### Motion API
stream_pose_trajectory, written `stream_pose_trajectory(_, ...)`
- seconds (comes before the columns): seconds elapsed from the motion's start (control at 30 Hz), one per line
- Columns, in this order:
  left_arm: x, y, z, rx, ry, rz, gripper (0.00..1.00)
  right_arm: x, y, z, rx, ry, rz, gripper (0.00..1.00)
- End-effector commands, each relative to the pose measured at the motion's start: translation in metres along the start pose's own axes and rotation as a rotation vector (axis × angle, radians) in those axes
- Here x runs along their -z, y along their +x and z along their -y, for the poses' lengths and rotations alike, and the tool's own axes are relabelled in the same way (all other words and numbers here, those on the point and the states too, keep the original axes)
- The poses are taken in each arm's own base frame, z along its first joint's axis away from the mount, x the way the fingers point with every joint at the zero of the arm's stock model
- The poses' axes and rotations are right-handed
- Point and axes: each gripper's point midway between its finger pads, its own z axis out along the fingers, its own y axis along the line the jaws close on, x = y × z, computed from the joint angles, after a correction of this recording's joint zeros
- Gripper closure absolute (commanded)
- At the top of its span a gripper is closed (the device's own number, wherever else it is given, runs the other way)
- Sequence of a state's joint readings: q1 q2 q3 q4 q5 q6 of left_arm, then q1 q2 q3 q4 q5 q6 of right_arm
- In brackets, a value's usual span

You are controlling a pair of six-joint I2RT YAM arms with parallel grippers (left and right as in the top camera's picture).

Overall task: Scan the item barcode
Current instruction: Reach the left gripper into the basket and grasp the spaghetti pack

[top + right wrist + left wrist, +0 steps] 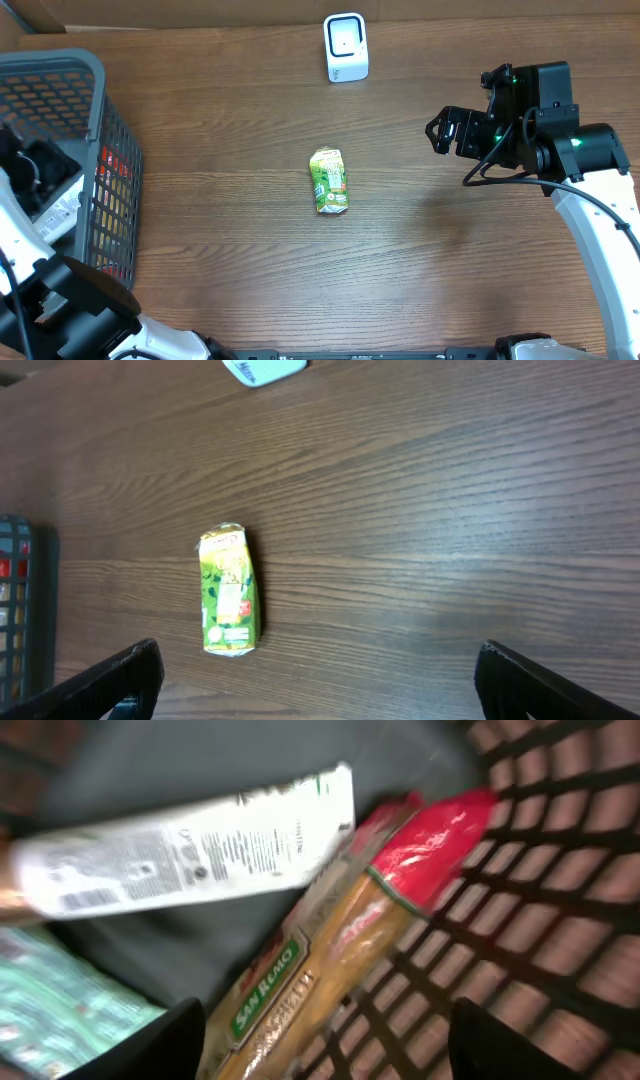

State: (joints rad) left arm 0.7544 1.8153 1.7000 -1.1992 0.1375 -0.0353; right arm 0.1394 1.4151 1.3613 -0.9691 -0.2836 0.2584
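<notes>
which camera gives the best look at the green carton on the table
The right wrist view: the green carton lies large and unobstructed on the wood table, its printed face up. The overhead view shows the carton whole but small, mid-table. The left wrist view looks into the basket and misses it.

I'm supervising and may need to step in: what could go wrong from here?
The left end effector is open over the pasta packet and white packet lying close together in the basket; it may grab both or snag the mesh. The green packet lies flat, hard to pinch.
</notes>
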Motion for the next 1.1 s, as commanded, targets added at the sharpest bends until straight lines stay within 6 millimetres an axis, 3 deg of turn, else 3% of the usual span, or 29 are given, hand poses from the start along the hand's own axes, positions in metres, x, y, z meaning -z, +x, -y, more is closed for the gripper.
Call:
stream_pose_trajectory(0.0, -0.034, 0.024, -0.003, -0.044, 0.019, -0.073, 0.29, 0.002, -0.005, -0.004, 0.011, -0.003, 0.017, 0.0)
stream_pose_trajectory(0.1, -0.059, 0.034, 0.003, -0.103, 0.082, -0.075, 0.28, 0.002, -0.006, -0.004, 0.011, -0.004, 0.02, 0.0)
stream_pose_trajectory(0.33, -0.101, 0.053, -0.003, -0.103, 0.082, -0.067, 0.24, 0.002, -0.009, -0.005, 0.015, -0.009, 0.032, 0.0)
stream_pose_trajectory(0.77, -0.145, 0.086, -0.008, -0.11, 0.083, -0.056, 0.17, 0.002, -0.009, -0.005, 0.016, -0.009, 0.033, 0.0)
stream_pose_trajectory(0.83, -0.146, 0.087, -0.009, -0.11, 0.082, -0.057, 0.24, 0.002, -0.009, -0.005, 0.016, -0.009, 0.032, 0.0)
stream_pose_trajectory(0.87, -0.146, 0.087, -0.009, -0.111, 0.082, -0.055, 0.32, 0.002, -0.009, -0.005, 0.016, -0.009, 0.032, 0.0)
stream_pose_trajectory(0.9, -0.146, 0.087, -0.009, -0.111, 0.082, -0.054, 0.44, 0.002, -0.009, -0.005, 0.015, -0.009, 0.032, 0.0)
stream_pose_trajectory(1.0, -0.145, 0.086, -0.008, -0.11, 0.082, -0.053, 0.94, 0.002, -0.008, -0.005, 0.015, -0.009, 0.031, 0.0)
stream_pose_trajectory(1.07, -0.143, 0.085, -0.008, -0.101, 0.082, -0.057, 0.96, 0.002, -0.009, -0.005, 0.015, -0.009, 0.032, 0.0)
